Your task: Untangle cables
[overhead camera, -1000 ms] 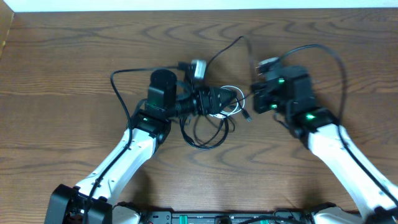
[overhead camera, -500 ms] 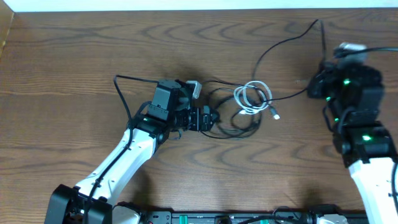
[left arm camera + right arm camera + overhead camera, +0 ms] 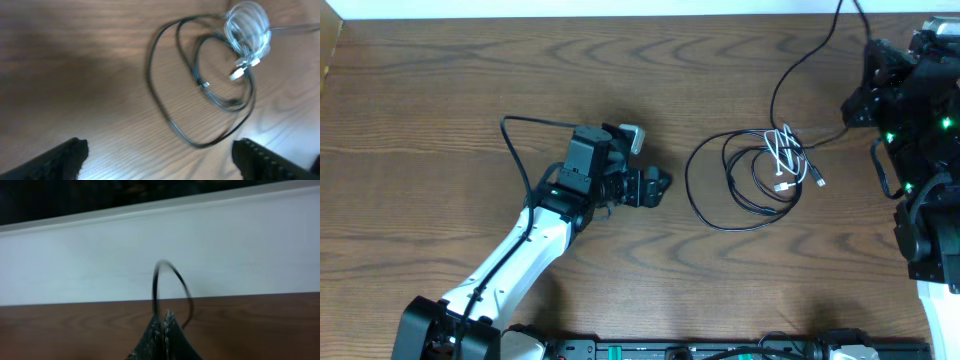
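Observation:
Black cables (image 3: 735, 185) lie in loose loops on the table right of centre, with a small white cable (image 3: 785, 158) coiled on their upper right part. My left gripper (image 3: 655, 186) stands open just left of the loops, touching nothing. The left wrist view shows the black cables (image 3: 200, 85) and white cable (image 3: 247, 30) ahead of my open left gripper (image 3: 160, 152). My right gripper (image 3: 873, 55) is at the far right, shut on a black cable strand (image 3: 800, 60) that leads back to the loops. In the right wrist view, that strand (image 3: 156, 282) arcs up from my shut right gripper (image 3: 163, 317).
The left arm's own thick black wire (image 3: 515, 135) arcs to the left of it. The table's far edge meets a white wall (image 3: 160, 245) close ahead of the right gripper.
My right gripper moved right and toward the far edge, dragging the cable bundle right. The bundle left my left gripper, which stands wide open, and the loops have spread out.

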Robot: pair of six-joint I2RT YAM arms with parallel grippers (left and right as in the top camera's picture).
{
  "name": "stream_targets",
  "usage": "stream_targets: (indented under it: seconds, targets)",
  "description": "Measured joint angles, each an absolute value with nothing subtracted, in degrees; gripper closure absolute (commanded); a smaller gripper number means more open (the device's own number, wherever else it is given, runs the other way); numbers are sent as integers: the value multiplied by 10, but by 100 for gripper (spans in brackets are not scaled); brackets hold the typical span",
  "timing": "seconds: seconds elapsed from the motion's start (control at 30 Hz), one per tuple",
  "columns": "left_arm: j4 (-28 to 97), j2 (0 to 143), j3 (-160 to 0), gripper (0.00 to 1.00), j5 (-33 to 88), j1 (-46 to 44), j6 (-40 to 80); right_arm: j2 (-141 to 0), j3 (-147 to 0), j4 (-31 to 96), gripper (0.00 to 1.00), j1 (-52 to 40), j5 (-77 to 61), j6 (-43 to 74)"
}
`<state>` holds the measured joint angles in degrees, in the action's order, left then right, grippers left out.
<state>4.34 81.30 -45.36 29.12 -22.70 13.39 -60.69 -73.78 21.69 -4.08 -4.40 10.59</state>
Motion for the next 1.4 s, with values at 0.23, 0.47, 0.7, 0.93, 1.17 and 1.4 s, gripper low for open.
stream_targets:
  seconds: [0.23,0.47,0.7,0.93,1.17,1.4]
  targets:
    - [1,813,-454,2,336,-263,135,-607,-739,183,99,-41,-135,150]
    - [6,813,-454,2,344,-267,135,-608,-742,217,99,-41,-168,159]
    - [63,813,-454,2,330,-267,134,-675,-747,416,81,-41,-157,98]
    - [122,813,-454,2,270,-267,134,-785,-747,521,63,-41,-165,59]
    - [142,813,-454,4,208,-267,134,-862,-747,555,52,-51,-184,49]
    - [146,813,-454,4,180,-267,134,-932,-747,593,49,-75,-186,40]
